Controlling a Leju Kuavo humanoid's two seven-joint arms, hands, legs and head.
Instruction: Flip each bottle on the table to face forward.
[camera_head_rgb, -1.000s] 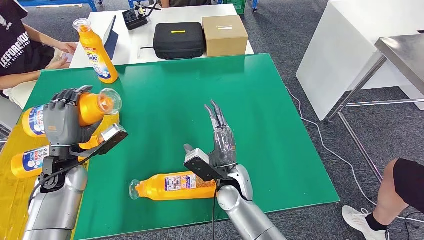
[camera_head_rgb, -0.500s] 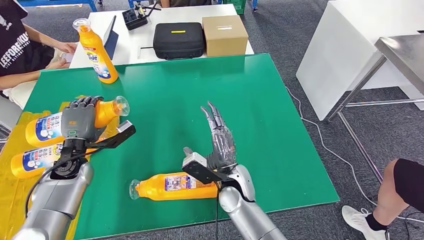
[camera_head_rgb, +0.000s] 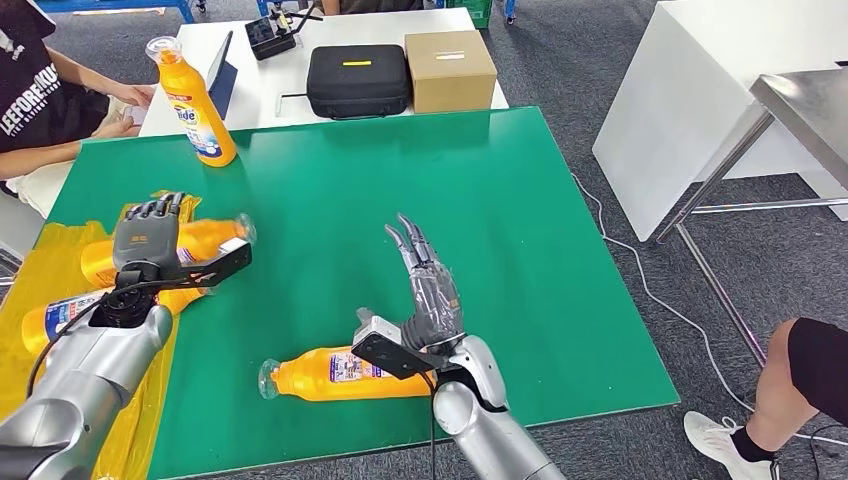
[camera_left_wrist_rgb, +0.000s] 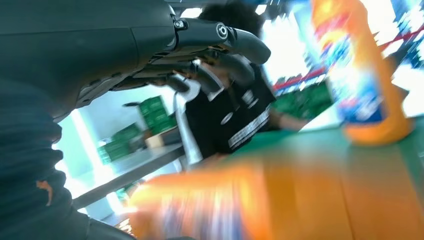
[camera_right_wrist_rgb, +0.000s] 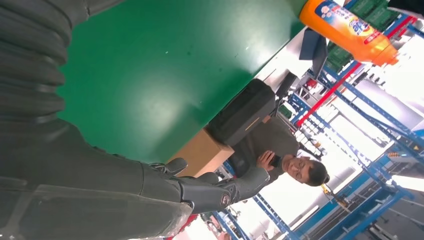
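Observation:
Several orange detergent bottles are out. One stands upright (camera_head_rgb: 195, 100) at the table's far left, also in the wrist views (camera_left_wrist_rgb: 365, 75) (camera_right_wrist_rgb: 350, 30). One lies on its side near the front edge (camera_head_rgb: 340, 372), cap to the left. Two lie at the left: a nearer bottle (camera_head_rgb: 60, 315) on the yellow sheet, and a bottle (camera_head_rgb: 205, 240) under my left hand (camera_head_rgb: 148, 238). In the left wrist view the fingers (camera_left_wrist_rgb: 220, 50) stretch out with a gap above that blurred bottle (camera_left_wrist_rgb: 240, 200). My right hand (camera_head_rgb: 425, 290) stands open, fingers straight, just beyond the front bottle.
A yellow sheet (camera_head_rgb: 30, 400) covers the table's left edge. Behind the green table (camera_head_rgb: 500, 200) a white table carries a black case (camera_head_rgb: 358, 78) and a cardboard box (camera_head_rgb: 450, 68). A person (camera_head_rgb: 40, 90) sits at the far left; another person's leg (camera_head_rgb: 810, 380) is at the right.
My left hand has come down with the bottle it held raised; the bottle now lies on the table's left side and the fingers have loosened. My right hand drifted slightly left.

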